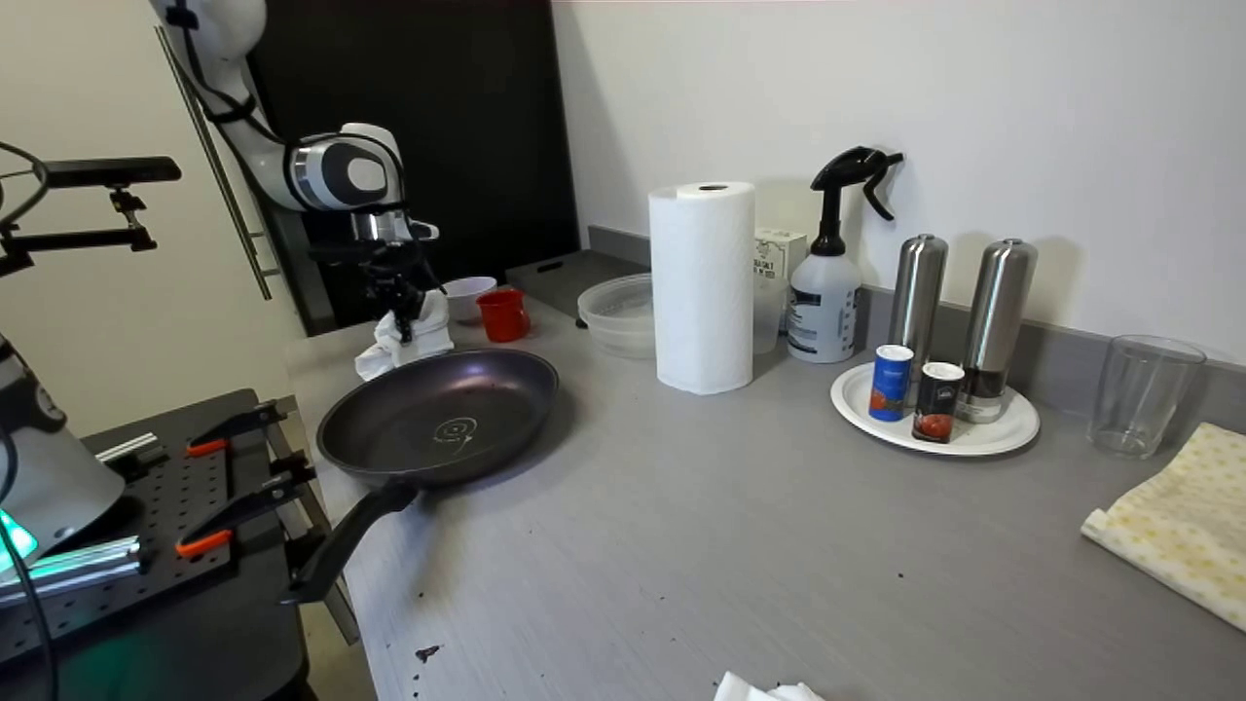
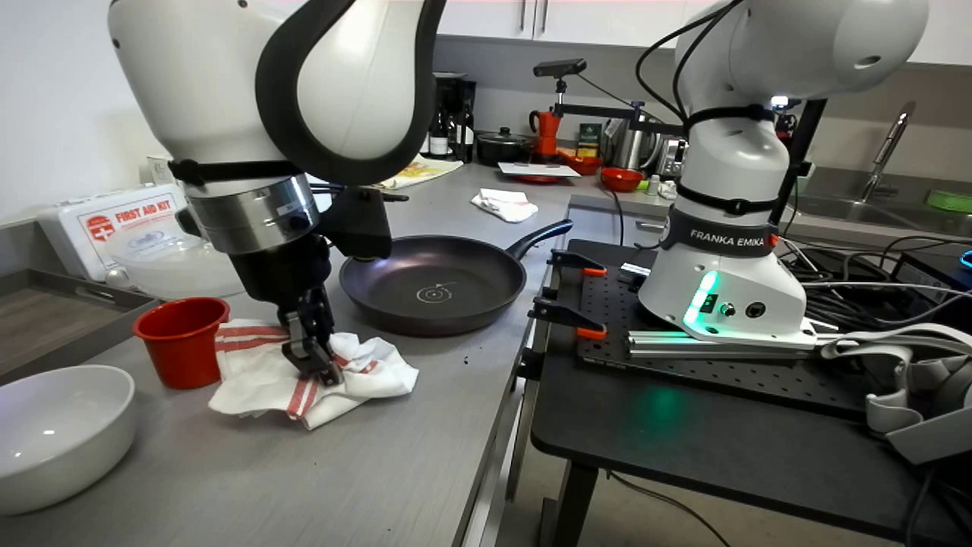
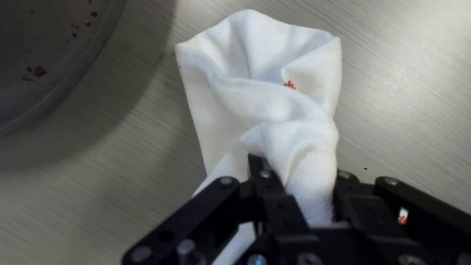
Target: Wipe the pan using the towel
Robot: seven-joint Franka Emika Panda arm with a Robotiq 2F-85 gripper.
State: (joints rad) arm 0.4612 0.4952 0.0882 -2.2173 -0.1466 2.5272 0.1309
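The dark pan [image 1: 389, 433] sits on the grey table, its handle over the table edge; it also shows in an exterior view [image 2: 433, 292]. Its rim and some dark reddish crumbs show at the wrist view's upper left [image 3: 44, 55]. The white towel with red stripes [image 2: 380, 376] lies crumpled beside the pan, also in an exterior view [image 1: 428, 336] and the wrist view [image 3: 235, 97]. My gripper [image 3: 300, 173] points down at the towel in both exterior views [image 1: 404, 326] [image 2: 319, 368]. Its fingers are shut on a bunched fold; the fingertips are partly hidden by cloth.
A red cup [image 2: 182, 346] touches or nearly touches the towel, with a white bowl [image 2: 64, 433] near it. A paper towel roll [image 1: 701, 292], plastic container [image 1: 623, 316] and spray bottle [image 1: 823, 307] stand farther along. Another white cloth [image 2: 505, 205] lies beyond the pan.
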